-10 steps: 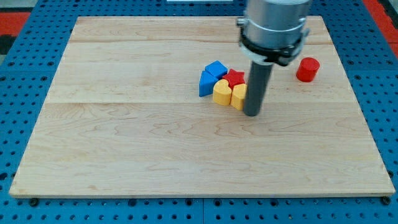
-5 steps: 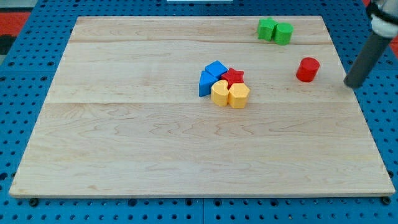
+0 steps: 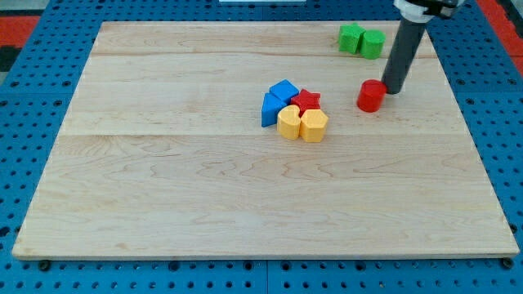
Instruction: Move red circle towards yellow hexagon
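The red circle (image 3: 370,95) lies on the wooden board, right of a cluster of blocks at the middle. My tip (image 3: 394,90) stands just to the right of the red circle, touching or nearly touching it. The yellow hexagon (image 3: 315,126) is at the cluster's lower right, left and a little below the red circle, with a gap between them. A yellow heart-like block (image 3: 288,122) sits left of the hexagon.
A red star (image 3: 307,101) and two blue blocks (image 3: 276,101) make up the rest of the cluster. Two green blocks (image 3: 361,40) sit near the board's top edge, above the red circle. The board (image 3: 163,180) lies on a blue pegboard.
My tip went from beside the yellow hexagon out to the board's right edge, then came back left against the red circle. The red circle has slid left towards the cluster.
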`<state>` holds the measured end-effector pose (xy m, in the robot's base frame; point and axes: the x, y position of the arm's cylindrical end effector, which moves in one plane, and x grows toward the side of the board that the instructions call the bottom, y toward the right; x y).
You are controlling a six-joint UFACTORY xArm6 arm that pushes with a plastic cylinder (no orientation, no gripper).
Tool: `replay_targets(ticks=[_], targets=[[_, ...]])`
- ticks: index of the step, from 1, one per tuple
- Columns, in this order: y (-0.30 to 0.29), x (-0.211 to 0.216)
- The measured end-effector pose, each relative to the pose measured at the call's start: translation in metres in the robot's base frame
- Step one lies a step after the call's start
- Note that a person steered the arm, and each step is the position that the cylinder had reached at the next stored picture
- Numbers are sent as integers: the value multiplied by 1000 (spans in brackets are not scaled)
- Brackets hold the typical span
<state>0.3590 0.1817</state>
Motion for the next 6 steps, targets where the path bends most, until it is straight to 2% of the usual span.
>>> replay_targets(ticks=[2,5,6], targets=[[-43,0],[-39,0],[-45,23]])
